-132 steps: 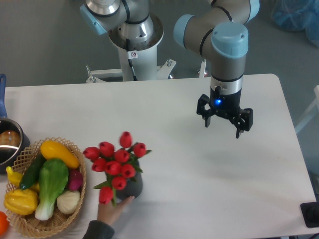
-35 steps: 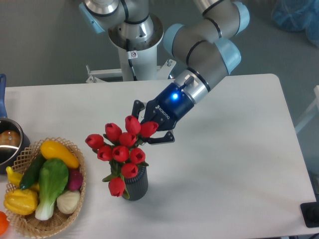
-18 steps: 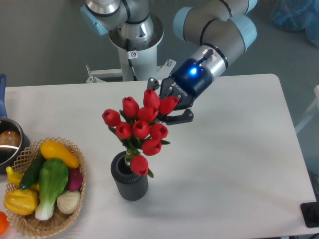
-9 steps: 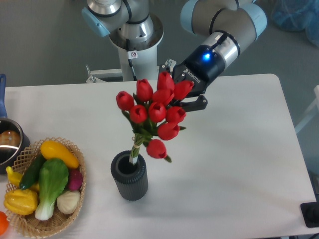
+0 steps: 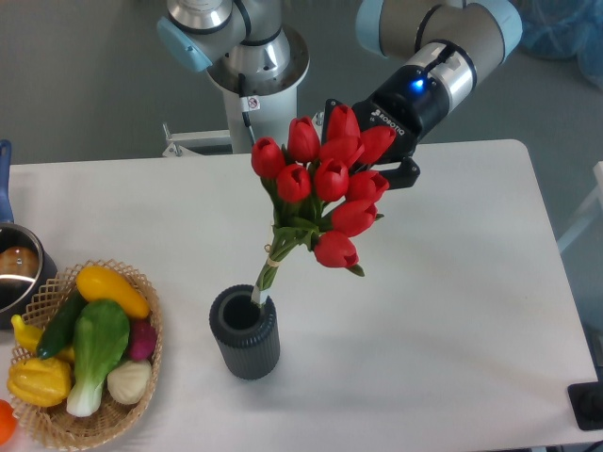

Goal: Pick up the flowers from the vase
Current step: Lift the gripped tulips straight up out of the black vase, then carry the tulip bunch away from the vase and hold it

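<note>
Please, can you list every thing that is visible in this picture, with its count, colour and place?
flowers: one bunch of tulips, red with green stems, lifted over the table, stem ends at the vase mouth
vase: one, dark grey, ribbed, front centre of the table
table: one, white
basket: one, woven tan, front left, holding yellow, green, white and dark red vegetables
pot: one, metal, left edge, partly cut off
gripper: one, black, jaws closed on the stems behind the flower heads, upper centre

A wicker basket (image 5: 151,363) of vegetables sits beside a metal pot (image 5: 19,273) on the white table (image 5: 452,311).
</note>
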### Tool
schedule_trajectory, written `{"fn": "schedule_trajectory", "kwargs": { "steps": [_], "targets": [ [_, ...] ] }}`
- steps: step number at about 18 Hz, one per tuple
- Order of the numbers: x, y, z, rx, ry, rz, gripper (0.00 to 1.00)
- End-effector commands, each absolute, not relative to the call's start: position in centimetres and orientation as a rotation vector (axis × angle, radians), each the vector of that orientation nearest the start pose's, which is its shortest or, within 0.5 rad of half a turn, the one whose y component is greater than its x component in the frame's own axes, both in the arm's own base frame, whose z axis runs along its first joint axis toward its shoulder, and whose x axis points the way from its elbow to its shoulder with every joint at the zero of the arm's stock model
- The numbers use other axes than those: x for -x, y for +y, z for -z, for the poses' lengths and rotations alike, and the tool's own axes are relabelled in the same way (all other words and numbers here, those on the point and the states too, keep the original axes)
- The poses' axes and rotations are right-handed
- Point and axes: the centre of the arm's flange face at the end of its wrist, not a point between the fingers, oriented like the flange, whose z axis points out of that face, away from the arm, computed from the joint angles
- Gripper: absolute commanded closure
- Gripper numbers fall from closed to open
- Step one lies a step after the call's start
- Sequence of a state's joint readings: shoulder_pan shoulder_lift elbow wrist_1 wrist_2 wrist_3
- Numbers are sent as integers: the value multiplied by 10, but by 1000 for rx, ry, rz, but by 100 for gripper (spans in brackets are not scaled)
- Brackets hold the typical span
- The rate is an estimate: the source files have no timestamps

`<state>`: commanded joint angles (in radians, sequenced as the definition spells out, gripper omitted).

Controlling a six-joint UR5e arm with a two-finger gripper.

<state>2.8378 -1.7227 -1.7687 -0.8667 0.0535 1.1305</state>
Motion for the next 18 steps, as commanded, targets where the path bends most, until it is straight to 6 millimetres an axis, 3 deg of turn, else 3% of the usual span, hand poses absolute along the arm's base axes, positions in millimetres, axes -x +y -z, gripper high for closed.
{"fn": "schedule_trajectory", "kwargs": {
  "steps": [9,12,18],
  "targets": [
    [472,356,-448,2089,151,-47,100],
    [481,346,-437,2182,134,-99,100],
    [504,306,-413,2271,183,-203,100]
  ]
}}
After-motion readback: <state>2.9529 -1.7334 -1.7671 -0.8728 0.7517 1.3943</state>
